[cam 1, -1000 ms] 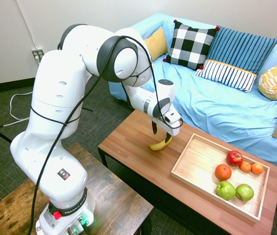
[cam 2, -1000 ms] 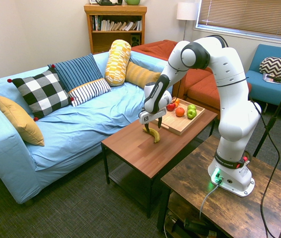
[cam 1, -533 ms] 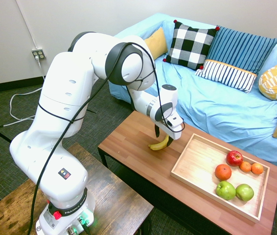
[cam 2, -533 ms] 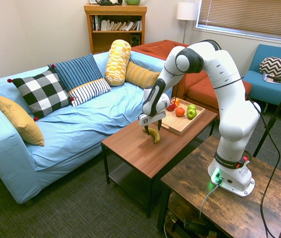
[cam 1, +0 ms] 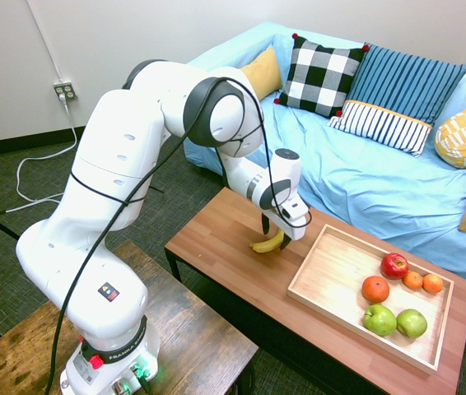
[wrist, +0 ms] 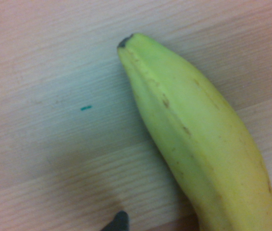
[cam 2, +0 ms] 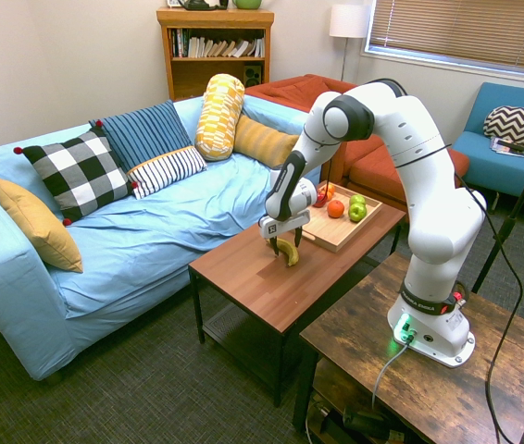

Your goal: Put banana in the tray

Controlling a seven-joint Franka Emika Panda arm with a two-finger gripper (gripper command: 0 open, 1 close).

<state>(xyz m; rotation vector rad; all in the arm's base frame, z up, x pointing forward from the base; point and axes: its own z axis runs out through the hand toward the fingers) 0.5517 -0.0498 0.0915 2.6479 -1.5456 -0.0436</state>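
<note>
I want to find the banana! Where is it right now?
The banana lies on the reddish-brown table, just outside the end of the wooden tray farthest from the fruit, directly under the open tool.

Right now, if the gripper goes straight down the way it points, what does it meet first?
Most likely the banana. The gripper points down with jaws open on either side of it, so the fingertips may reach the table beside the fruit; depth is unclear.
</note>
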